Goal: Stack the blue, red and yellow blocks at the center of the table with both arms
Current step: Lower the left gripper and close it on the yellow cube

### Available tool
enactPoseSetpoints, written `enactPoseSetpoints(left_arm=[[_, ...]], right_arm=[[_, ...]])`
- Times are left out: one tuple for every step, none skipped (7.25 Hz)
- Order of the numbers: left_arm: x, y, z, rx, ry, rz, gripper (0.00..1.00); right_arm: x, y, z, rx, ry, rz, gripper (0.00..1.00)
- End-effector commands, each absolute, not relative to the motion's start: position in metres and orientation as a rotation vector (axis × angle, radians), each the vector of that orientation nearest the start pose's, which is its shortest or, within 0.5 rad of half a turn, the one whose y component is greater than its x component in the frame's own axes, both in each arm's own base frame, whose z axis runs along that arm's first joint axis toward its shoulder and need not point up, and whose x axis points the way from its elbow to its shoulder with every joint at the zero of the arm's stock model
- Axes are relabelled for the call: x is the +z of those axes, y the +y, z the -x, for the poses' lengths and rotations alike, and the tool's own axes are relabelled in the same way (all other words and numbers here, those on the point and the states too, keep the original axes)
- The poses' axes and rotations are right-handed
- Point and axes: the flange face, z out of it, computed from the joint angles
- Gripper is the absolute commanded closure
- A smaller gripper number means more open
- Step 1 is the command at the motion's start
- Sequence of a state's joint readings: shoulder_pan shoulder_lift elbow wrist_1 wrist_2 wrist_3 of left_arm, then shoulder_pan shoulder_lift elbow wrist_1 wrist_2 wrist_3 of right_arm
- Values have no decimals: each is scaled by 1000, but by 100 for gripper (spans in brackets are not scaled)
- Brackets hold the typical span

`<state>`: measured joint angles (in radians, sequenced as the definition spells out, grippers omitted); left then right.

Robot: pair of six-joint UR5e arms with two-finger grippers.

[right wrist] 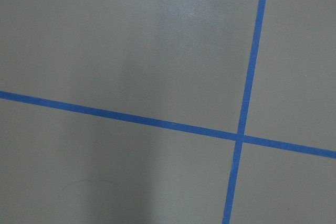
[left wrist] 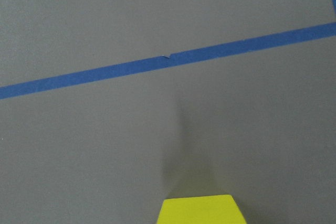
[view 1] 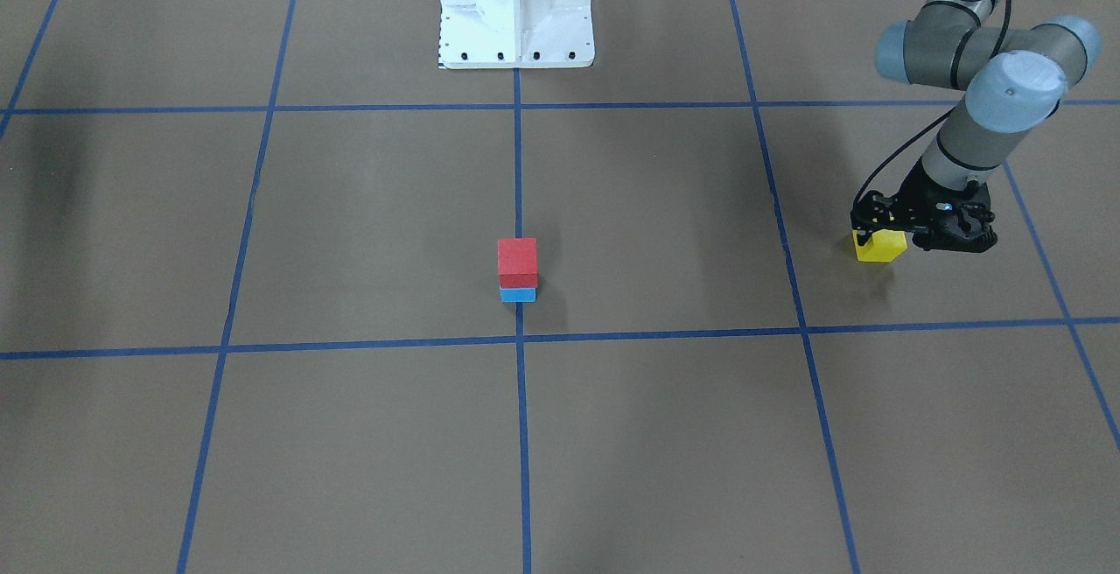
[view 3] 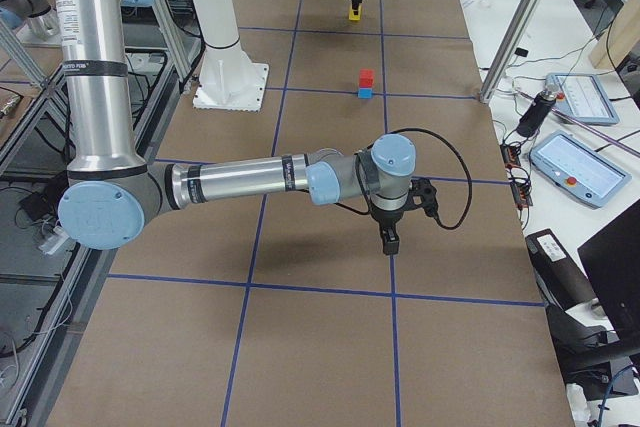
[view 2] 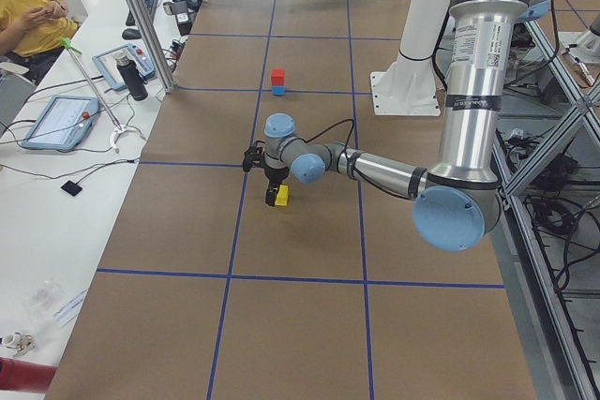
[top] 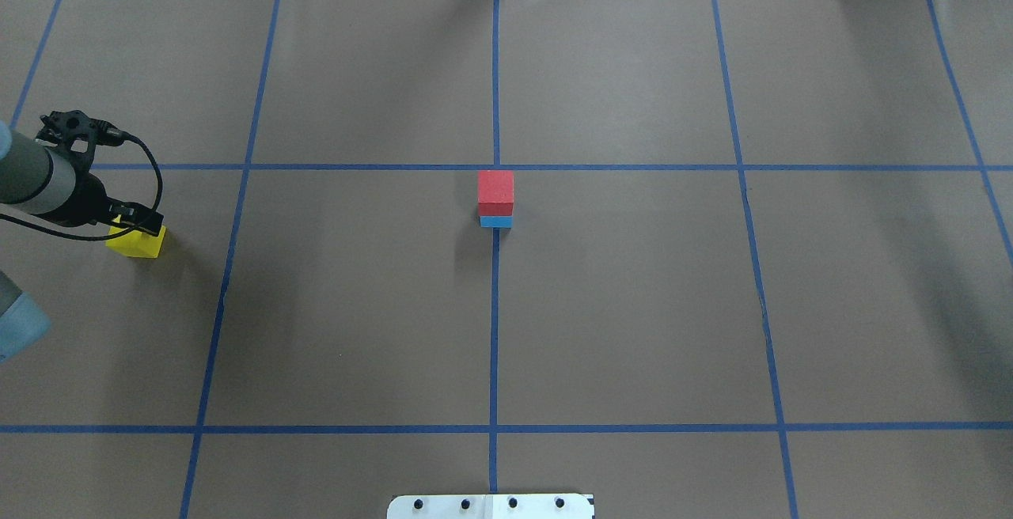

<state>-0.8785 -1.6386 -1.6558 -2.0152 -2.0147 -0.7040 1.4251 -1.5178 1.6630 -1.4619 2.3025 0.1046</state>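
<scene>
Red cube: a small matte red cube [top: 495, 191] sits squarely on top of the blue one, its edges lined up with it, so the two make one short column.
Blue cube: a small matte light-blue cube [top: 495, 221] lies flat on the counter under the red one. Only a thin strip of its side shows in the overhead view.
Stack position: the column stands at the centre of the brown paper-covered counter [top: 633, 305], right on the middle line of blue tape [top: 495, 329].
Yellow cube: a small matte yellow cube [top: 138, 244] is well apart from the stack, at about 9 o'clock from it in the overhead view, well in from the counter's edges. It appears to rest on the surface, and its top and one side are lit bright.
Left arm: the silver-grey tubular left arm [view 1: 971, 132] reaches down over the yellow cube.
Left gripper: the black two-finger left gripper [view 1: 884, 226] is right at the yellow cube's top. I cannot tell whether its jaws press on the cube or stand apart.
Right arm: the silver-grey right arm [view 3: 250, 179] stretches low across the counter, well apart from the stack.
Right gripper: the black right gripper [view 3: 388, 239] points down over bare paper. I cannot tell how far it is open.
Pedestal: a white bolted pedestal [view 1: 516, 5] stands at 12 o'clock from the stack in the front-facing view.
</scene>
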Motion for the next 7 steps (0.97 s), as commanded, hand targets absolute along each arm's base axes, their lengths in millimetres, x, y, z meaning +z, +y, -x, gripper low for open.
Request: enactPoseSetpoints(left_arm=[[543,-480,-282,132,707,-181,98],[540,-478,-281,138,719,-204,100],[520,-478,-279,145,744,-232,100],[490,-473,-277,153,761,-221,100],[427,-478,-281,147,756,-194,100],[355,-491,-291,130,739,-167,100],[294,-507,-306,116,740,-159,100]], right_arm=[[576,-531,10,-132,-753,-151,0],[576,-531,10,-130,-753,-151,0],[577,-531,10,-123,-750,-146,0],[580,-531,9,-119,-729,-147,0],[582,-531,9,-125,-729,-145,0],[584,-529,8,-124,-727,-142,0],[586,-528,8,-123,-727,-139,0]])
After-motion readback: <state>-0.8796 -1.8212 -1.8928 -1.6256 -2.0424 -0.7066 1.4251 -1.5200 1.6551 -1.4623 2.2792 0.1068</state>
